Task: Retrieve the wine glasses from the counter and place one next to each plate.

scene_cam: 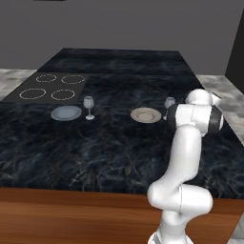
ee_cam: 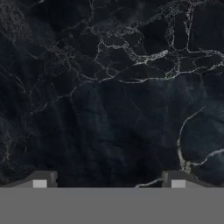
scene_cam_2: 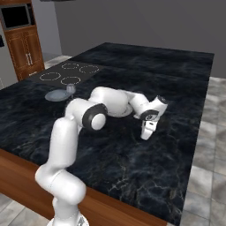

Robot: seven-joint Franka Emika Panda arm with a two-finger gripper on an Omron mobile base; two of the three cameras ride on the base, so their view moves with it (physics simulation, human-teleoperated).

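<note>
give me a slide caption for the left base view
Black marble island with a wine glass beside the grey-blue plate and another by the beige plate.

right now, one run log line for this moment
gripper: open, empty, over island top | wine glasses: one beside each plate

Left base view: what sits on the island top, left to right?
Burner rings → grey-blue plate → wine glass → beige plate → second wine glass, beside the arm.
</note>
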